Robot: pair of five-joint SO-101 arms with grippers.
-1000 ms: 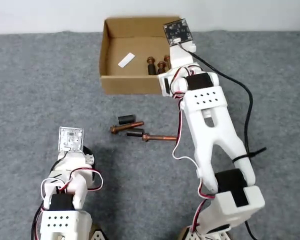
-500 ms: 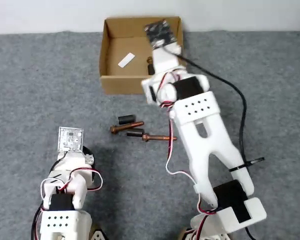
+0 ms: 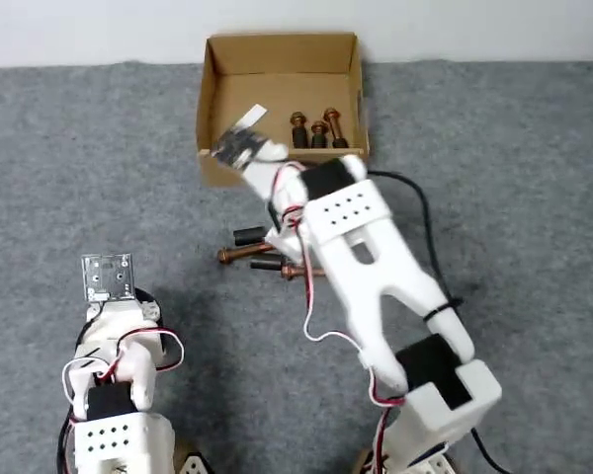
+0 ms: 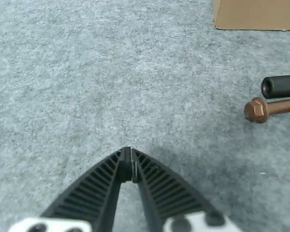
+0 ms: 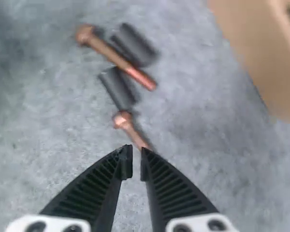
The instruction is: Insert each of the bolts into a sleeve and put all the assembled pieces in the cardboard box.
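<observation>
Bright, even light from above; soft shadows lie on the mat [image 3: 534, 197] beside the bolts [image 5: 117, 58] and left gripper [image 4: 130, 164]

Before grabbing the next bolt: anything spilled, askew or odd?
Nothing stands out. Three assembled pieces sit together in the box; two bolts and two sleeves lie loose on the carpet in front of it.
</observation>
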